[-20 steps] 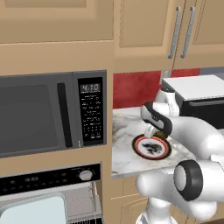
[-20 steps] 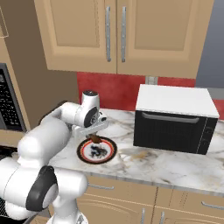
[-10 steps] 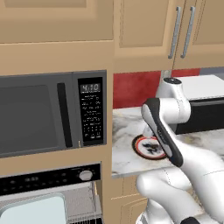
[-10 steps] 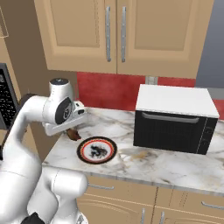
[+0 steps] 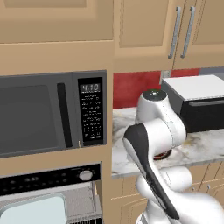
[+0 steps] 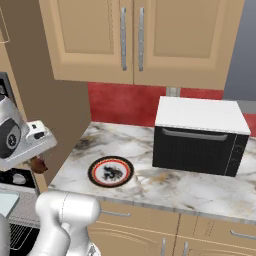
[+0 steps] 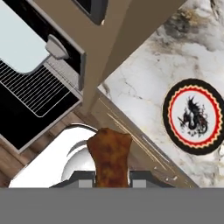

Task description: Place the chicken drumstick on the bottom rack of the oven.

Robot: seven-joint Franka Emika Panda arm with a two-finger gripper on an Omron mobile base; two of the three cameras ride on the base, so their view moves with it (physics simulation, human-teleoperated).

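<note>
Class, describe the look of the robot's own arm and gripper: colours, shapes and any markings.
The arm is built of glossy white rounded segments with dark grey caps and bands at the joints. No cables or markings show. The gripper has two small dark grey, blocky finger tips.

Tan wood cabinets (image 6: 130,40), red backsplash (image 6: 125,104), marble counter (image 6: 165,180), wood floor (image 7: 17,162).

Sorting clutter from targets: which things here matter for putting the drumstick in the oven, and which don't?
Job: glossy brown chicken drumstick in gripper; grey wire bottom rack; black-fronted wall oven.
Lying about: red-rimmed round plate; grey keypad microwave; white-topped black box.
</note>
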